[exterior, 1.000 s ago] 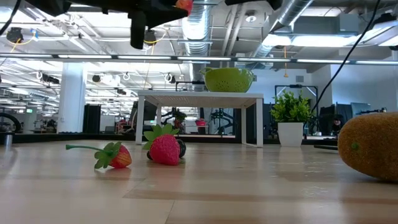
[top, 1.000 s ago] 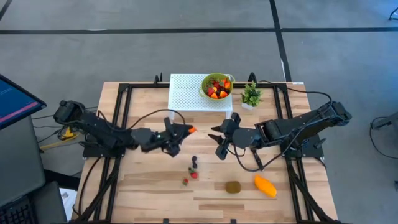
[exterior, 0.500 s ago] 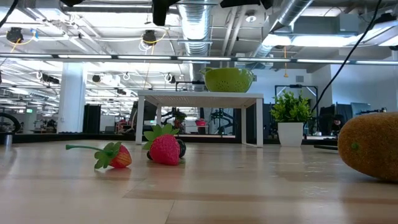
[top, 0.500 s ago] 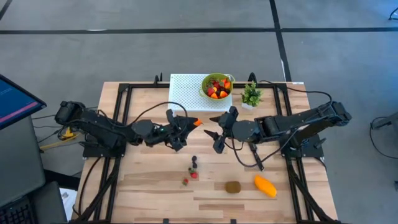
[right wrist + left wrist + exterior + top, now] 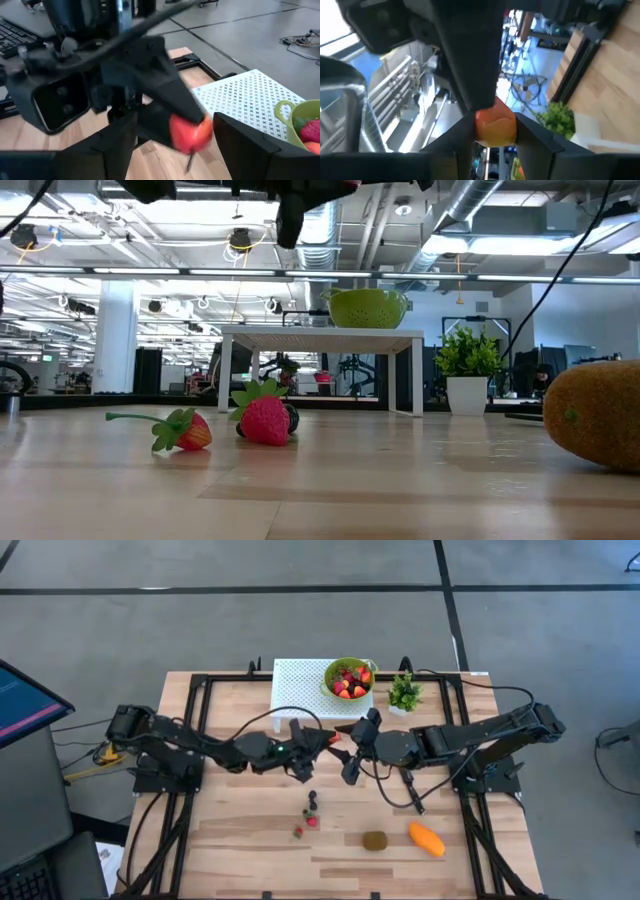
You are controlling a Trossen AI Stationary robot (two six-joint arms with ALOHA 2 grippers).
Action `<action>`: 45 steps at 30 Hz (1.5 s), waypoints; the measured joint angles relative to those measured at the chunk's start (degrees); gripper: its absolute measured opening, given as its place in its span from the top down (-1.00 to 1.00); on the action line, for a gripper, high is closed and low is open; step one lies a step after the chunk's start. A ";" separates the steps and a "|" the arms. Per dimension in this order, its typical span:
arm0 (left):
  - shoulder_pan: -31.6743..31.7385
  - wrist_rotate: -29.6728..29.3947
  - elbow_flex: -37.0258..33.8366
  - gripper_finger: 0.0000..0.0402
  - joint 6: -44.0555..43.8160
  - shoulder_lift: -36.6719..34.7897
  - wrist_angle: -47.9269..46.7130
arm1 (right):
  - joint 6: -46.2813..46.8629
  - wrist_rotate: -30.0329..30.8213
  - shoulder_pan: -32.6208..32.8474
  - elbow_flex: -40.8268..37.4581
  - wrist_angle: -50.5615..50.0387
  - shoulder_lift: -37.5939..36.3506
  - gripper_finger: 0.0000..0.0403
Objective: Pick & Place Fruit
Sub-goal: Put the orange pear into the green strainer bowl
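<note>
Red-orange fruit (image 5: 334, 738) pinched in my left pincer (image 5: 330, 739), mid-desk (image 5: 240, 830), above it | right pincer (image 5: 346, 754) gaping just beside, empty | kiwi (image 5: 375, 840), mango (image 5: 426, 838) at near edge.

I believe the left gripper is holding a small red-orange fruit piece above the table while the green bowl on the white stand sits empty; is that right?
Not quite: the green bowl on the white stand already holds red and orange fruit, as the high view shows. The left gripper does hold a small red-orange fruit piece above the table.
</note>
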 joint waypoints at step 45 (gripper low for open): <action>0.45 0.26 2.34 0.39 -1.72 -0.07 1.65 | -1.29 -0.18 -3.26 -0.02 1.00 -0.02 0.01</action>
